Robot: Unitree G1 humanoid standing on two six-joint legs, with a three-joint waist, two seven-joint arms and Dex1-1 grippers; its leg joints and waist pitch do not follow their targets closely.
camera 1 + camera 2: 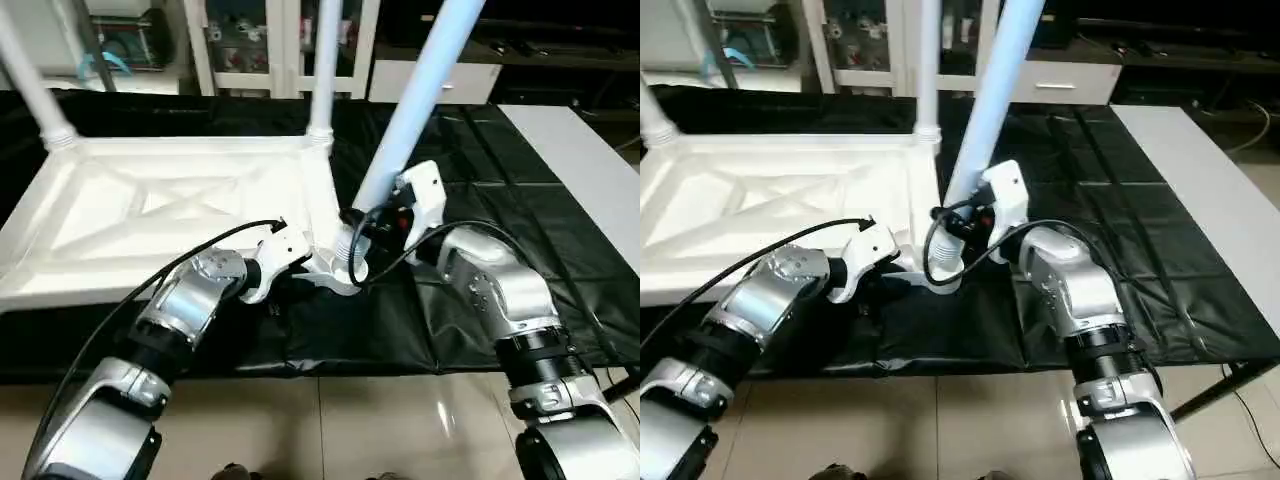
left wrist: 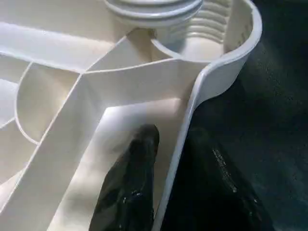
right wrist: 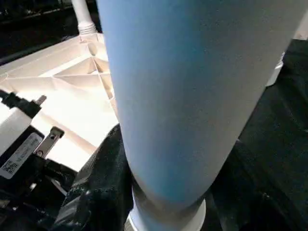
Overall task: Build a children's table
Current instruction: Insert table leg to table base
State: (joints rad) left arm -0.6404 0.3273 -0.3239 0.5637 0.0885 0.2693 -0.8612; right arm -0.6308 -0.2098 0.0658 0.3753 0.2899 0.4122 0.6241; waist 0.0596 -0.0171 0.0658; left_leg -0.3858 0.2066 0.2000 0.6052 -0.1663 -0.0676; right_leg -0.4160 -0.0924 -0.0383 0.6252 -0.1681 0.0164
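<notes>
The children's table top [image 1: 150, 210] lies upside down on the black-draped work table, ribs facing up. Two white legs [image 1: 322, 70] [image 1: 35, 90] stand upright in its far corner sockets. A third leg [image 1: 415, 100] leans to the right, its flared end at the near right corner socket [image 2: 197, 45]. My right gripper [image 1: 375, 215] is shut around this leg low down, with the tube [image 3: 192, 96] between its black fingers [image 3: 96, 183]. My left gripper [image 1: 295, 265] pinches the top's rim [image 2: 192, 110] beside that socket, one finger [image 2: 130, 183] inside the rim and one outside.
The black cloth [image 1: 480, 180] spreads to the right of the top, and its front edge hangs over the tiled floor [image 1: 350, 420]. A white surface [image 1: 580, 160] adjoins at the far right. Cabinets [image 1: 250, 40] line the back. Black cables loop from both wrists.
</notes>
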